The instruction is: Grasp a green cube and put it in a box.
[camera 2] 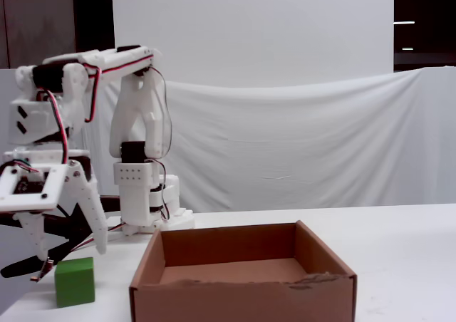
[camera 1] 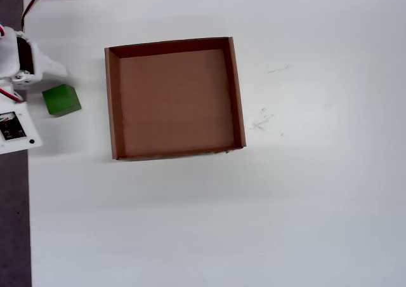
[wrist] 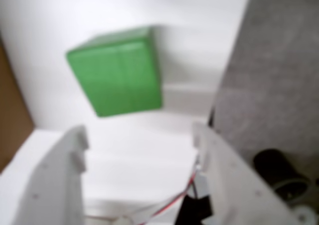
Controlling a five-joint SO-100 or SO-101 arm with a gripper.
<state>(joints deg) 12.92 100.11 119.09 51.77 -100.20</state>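
The hand (camera 2: 68,261) hangs released just above the green cube (camera 2: 75,281), its two white fingers spread with nothing between them. In the wrist view the fingers (wrist: 55,180) frame an empty gap, and the cube (wrist: 117,71) lies ahead of that gap, untouched. The cube rests on the white bench (camera 1: 254,223), just beside the cardboard box (camera 1: 112,103) and outside its left wall in the overhead view. The box is empty.

The cube looks solid, stiff and light, with plain matte faces that should offer fair friction and no risk of crushing. It sits slightly turned relative to the box. My judgement is that the best hold is across two opposite flat side faces, near mid-height, with the fingers squared to those faces so it cannot twist out at a corner.
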